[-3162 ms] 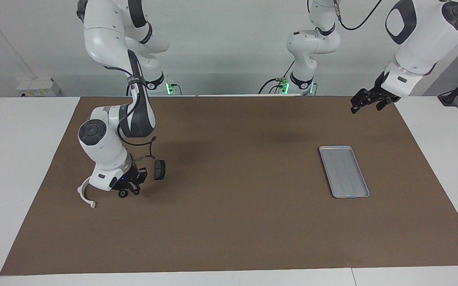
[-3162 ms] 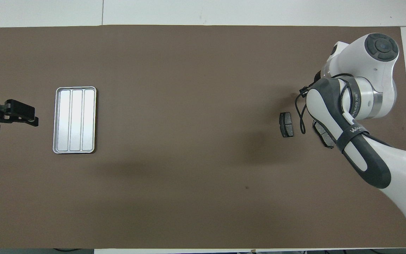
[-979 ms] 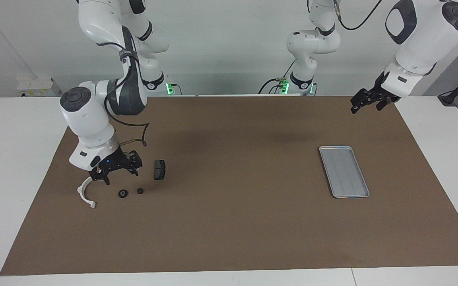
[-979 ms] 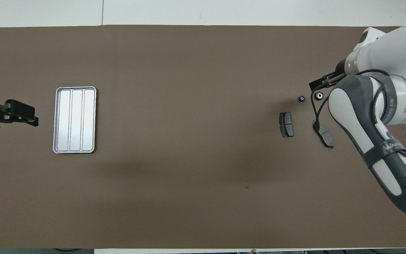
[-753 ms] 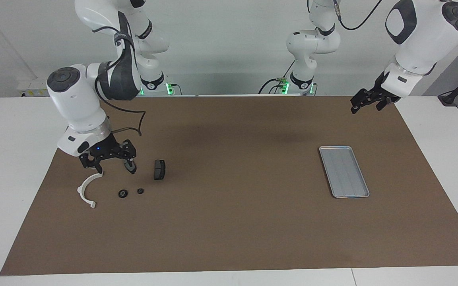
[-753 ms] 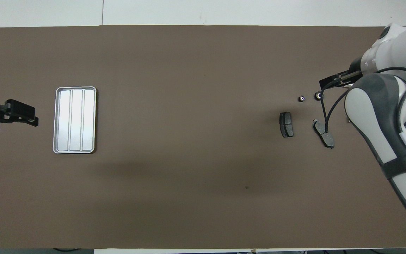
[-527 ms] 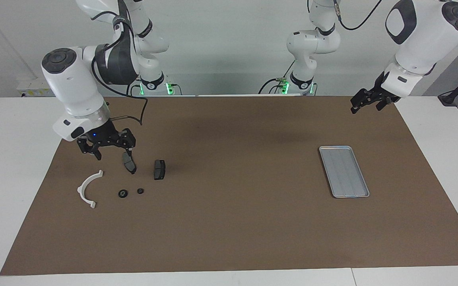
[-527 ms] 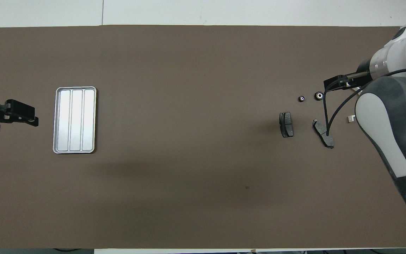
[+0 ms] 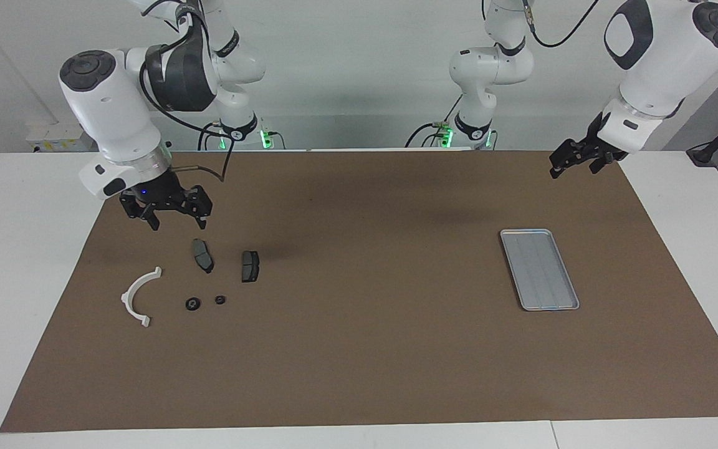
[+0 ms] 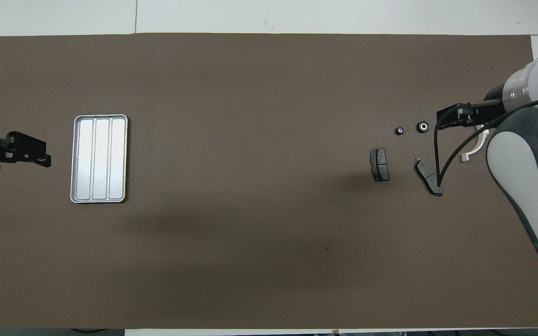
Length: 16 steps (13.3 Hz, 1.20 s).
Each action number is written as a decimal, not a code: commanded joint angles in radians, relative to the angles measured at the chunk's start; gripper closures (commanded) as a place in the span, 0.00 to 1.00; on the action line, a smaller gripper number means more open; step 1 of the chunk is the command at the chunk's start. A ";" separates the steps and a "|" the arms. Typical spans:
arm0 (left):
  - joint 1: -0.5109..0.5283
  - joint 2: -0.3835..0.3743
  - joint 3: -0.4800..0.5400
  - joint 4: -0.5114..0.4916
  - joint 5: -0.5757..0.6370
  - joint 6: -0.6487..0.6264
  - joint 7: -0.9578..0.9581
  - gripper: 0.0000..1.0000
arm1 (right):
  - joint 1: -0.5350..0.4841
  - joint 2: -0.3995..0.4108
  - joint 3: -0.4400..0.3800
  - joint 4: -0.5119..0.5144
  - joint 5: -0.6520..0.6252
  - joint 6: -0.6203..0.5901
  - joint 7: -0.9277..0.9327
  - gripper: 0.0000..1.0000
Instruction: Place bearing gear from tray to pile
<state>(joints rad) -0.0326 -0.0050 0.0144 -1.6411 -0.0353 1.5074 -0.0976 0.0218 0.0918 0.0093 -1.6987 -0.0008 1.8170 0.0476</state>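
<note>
**A:** Start at the robots' end. What are your tools doing?

**B:** Your left gripper (image 9: pixel 574 163) hangs over the edge of the brown mat (image 9: pixel 365 362) at the left arm's end of the table. Its jaws are spread and hold nothing; that arm waits. Your right gripper (image 9: pixel 175 219) hangs in the air over the pile at the right arm's end. Its jaws stand wide and are also empty.

**A:** What do you see on the mat below that gripper?

**B:** You see the pile. Nearest the robots lie the two dark brake pads (image 9: pixel 202 255), side by side and apart from each other. The tray (image 9: pixel 540 302) lies flat toward the left arm's end, well apart from the pile, its long side running away from the robots.

**A:** And the bearing gears?

**B:** Both small round bearing gears (image 9: pixel 192 304) lie on the mat in the pile, close together, farther from the robots than the pads. Neither touches a pad or the gripper. Beside them, toward the right arm's end, lies the white half-ring bracket (image 9: pixel 136 299), its open side turned toward the gears.
</note>
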 commanded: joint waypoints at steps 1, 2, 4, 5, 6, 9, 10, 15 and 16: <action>0.000 -0.009 -0.002 0.007 0.006 -0.019 -0.001 0.00 | -0.014 -0.040 0.003 -0.006 -0.008 -0.050 0.015 0.00; 0.000 -0.009 -0.002 0.007 0.005 -0.019 -0.001 0.00 | -0.016 -0.041 0.001 -0.006 -0.008 -0.065 0.015 0.00; 0.000 -0.009 -0.002 0.007 0.005 -0.019 -0.001 0.00 | -0.020 -0.049 0.003 -0.007 -0.008 -0.073 0.024 0.00; 0.000 -0.009 -0.002 0.007 0.005 -0.019 -0.001 0.00 | -0.023 -0.050 0.003 -0.007 -0.008 -0.077 0.037 0.00; 0.000 -0.009 -0.002 0.007 0.006 -0.019 -0.001 0.00 | -0.023 -0.052 0.004 -0.009 -0.008 -0.079 0.046 0.00; 0.000 -0.009 -0.002 0.007 0.005 -0.019 -0.001 0.00 | -0.028 -0.058 0.003 -0.012 -0.007 -0.082 0.066 0.00; 0.000 -0.009 -0.002 0.007 0.006 -0.019 -0.001 0.00 | -0.033 -0.063 0.003 -0.015 -0.007 -0.084 0.067 0.00; 0.000 -0.009 -0.002 0.007 0.006 -0.019 -0.001 0.00 | -0.042 -0.067 0.003 -0.016 -0.007 -0.093 0.057 0.00; 0.000 -0.009 -0.002 0.007 0.005 -0.019 -0.001 0.00 | -0.051 -0.067 0.003 -0.015 -0.008 -0.094 0.052 0.00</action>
<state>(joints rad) -0.0326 -0.0050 0.0144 -1.6411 -0.0353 1.5074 -0.0976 -0.0049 0.0452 0.0012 -1.6995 -0.0013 1.7358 0.0951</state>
